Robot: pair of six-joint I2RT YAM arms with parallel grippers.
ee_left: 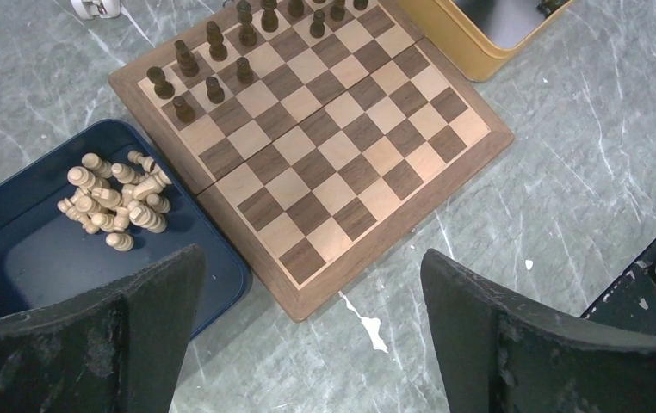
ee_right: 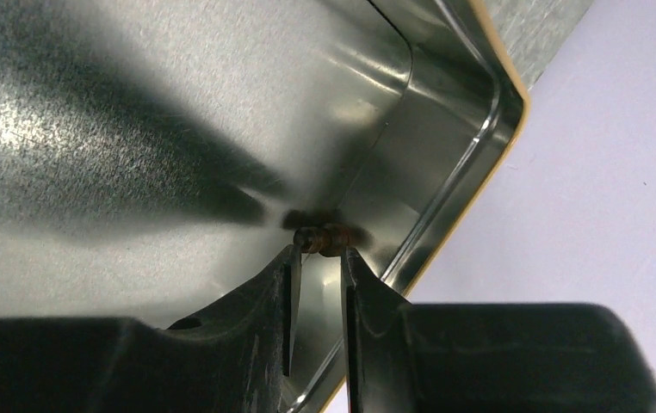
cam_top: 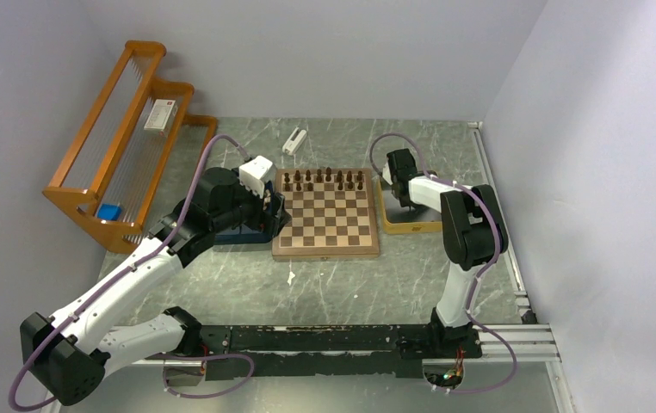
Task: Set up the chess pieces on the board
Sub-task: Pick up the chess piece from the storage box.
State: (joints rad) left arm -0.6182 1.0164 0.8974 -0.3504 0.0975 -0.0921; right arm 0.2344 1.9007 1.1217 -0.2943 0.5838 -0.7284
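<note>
Your right gripper [ee_right: 318, 258] is tip-pinching a dark piece [ee_right: 329, 237] against the yellow tray [ee_right: 445, 172] wall, risking slippage; left gripper [ee_left: 312, 254] is gaping empty.

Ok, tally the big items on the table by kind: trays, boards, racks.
Trays: 2, the dark blue tray and the yellow tray
Chessboard: 1
Wooden rack: 1
Total: 4

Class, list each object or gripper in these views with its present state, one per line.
board: flat, near rows bare.
dark pieces: upright on far rows.
cream pieces: heaped in the blue tray.
left gripper: open, empty.
right gripper: inside the yellow tray, jaws narrow at a loose dark piece; grip unclear.
</note>
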